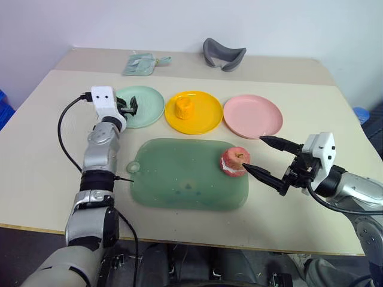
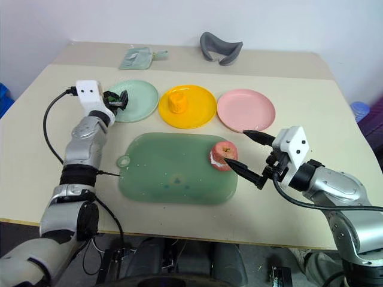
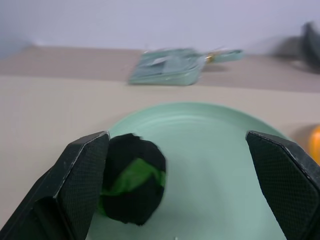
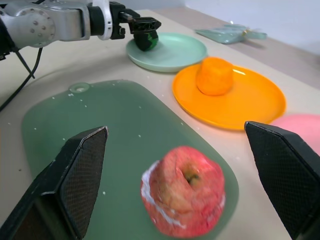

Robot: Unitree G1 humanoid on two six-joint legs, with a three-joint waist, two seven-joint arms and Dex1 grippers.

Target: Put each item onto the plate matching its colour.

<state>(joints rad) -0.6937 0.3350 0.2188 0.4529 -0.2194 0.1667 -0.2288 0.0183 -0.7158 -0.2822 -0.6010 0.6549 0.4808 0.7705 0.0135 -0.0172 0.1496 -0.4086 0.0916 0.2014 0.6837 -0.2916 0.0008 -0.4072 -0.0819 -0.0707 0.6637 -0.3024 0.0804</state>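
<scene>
My left gripper [image 3: 176, 140] stands open over the mint green plate [image 1: 151, 105]. A dark green-and-black lump [image 3: 132, 177] rests on that plate, close against one of its fingers [image 3: 80, 180]. The orange-yellow chunk [image 1: 184, 109] sits on the yellow plate [image 1: 209, 122]. The pink plate [image 1: 252, 115] holds nothing. A red-pink apple [image 1: 234, 161] lies on the right end of the green mat [image 1: 179, 176]. My right gripper [image 1: 252, 153] is open just right of the apple, its nearer fingertip [image 1: 248, 169] almost at the fruit.
A grey curved object [image 1: 223, 54] and a mint pouch [image 1: 142, 63] lie at the back of the table. A black cable [image 1: 63, 134] loops from my left wrist over the table's left side. The table's front edge [image 1: 197, 242] runs close below the mat.
</scene>
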